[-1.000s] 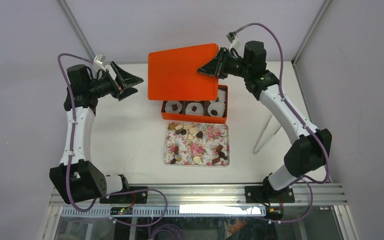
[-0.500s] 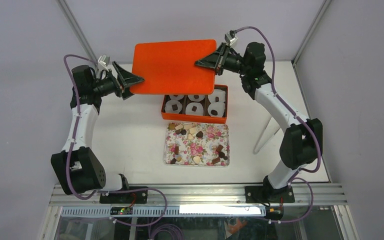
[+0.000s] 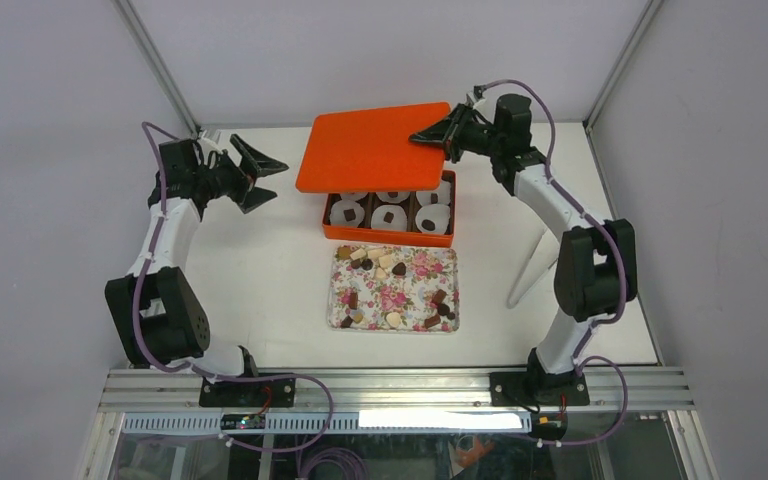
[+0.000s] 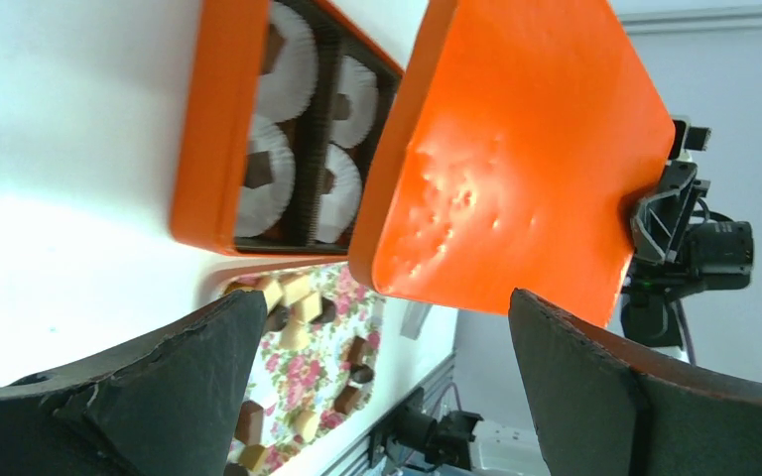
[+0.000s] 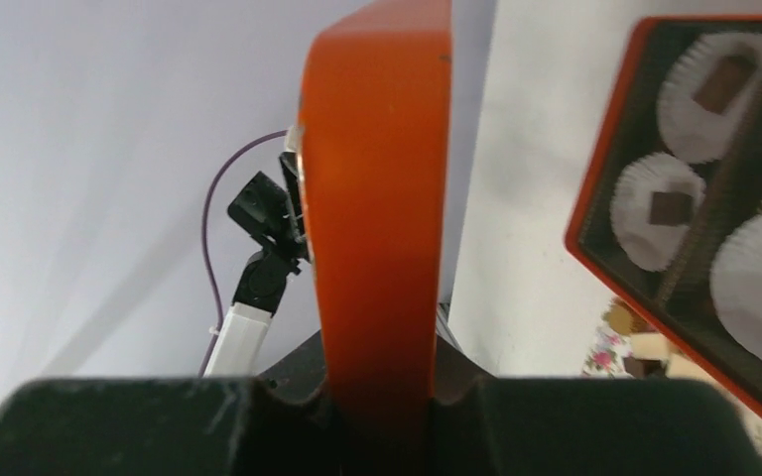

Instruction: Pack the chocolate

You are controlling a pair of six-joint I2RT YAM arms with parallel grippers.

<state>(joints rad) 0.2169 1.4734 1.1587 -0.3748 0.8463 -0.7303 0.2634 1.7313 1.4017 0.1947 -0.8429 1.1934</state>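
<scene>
Where the white bench (image 3: pixel 260 280) ends, plain grey walls close it in on three sides. Slim metal posts run up the back corners, and a ribbed aluminium rail (image 3: pixel 400 385) along the near edge carries both arm bases. Near the middle lies a rectangular tray (image 3: pixel 410 290) printed with pink flowers, and most of the chocolate (image 3: pixel 398 269) is scattered on it, dark pieces mixed with tan ones. Just behind the tray stands an orange box (image 3: pixel 380 236) lined with white pleated paper cups (image 3: pixel 347 213), and the front-row cups show dark pieces in them. An orange lid (image 3: pixel 375 148) hangs tilted over the back of the box and hides much of the back row from above. The right hand (image 3: pixel 428 135) is clamped on the lid's far right edge. The left hand (image 3: pixel 265 182) hovers left of the lid, apart from it, with its fingers spread wide and holding nothing. A thin pale V-shaped tool (image 3: pixel 528 268) lies on the bench to the right of the tray.
</scene>
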